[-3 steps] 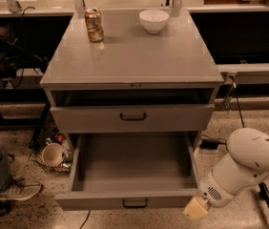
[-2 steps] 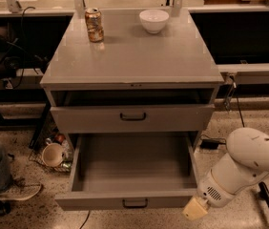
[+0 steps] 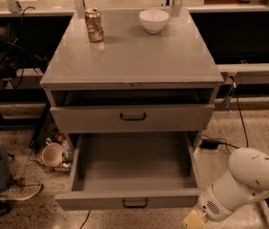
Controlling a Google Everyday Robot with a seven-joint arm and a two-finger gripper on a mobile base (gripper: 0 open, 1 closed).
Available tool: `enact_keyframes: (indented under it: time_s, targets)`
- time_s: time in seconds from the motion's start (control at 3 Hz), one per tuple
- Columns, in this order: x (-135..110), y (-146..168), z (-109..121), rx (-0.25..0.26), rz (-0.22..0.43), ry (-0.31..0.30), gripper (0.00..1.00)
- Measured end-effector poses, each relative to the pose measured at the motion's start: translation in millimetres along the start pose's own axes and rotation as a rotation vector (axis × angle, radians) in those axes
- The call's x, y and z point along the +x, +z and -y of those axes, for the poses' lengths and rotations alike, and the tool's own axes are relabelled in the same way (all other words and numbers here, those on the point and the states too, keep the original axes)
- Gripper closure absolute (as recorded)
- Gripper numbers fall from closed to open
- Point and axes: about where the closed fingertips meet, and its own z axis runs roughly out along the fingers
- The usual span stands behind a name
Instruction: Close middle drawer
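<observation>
The middle drawer (image 3: 133,200) of the grey cabinet (image 3: 132,61) is pulled far out toward me and is empty inside. Its low flat front carries a small black handle (image 3: 135,203). The taller-fronted drawer (image 3: 132,119) above it stands slightly ajar. My white arm (image 3: 242,182) comes in from the lower right. Its gripper (image 3: 192,219) end is at the bottom edge of the camera view, just below the open drawer's front right corner and apart from it.
A soda can (image 3: 94,25) and a white bowl (image 3: 153,20) stand on the cabinet top. A cup (image 3: 53,154) and clutter lie on the floor left of the cabinet. A person's leg and shoe (image 3: 3,185) are at the far left. Cables (image 3: 220,142) run on the right.
</observation>
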Motion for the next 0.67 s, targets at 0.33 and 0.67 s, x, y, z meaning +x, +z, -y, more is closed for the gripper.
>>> enact_keyframes:
  time_s: [0.33, 0.67]
  targets:
    - [0.9, 34.7, 35.0, 0.023, 0.101, 0.048, 1.00]
    - [-11.5, 56.2, 61.9, 0.052, 0.184, 0.061, 1.00]
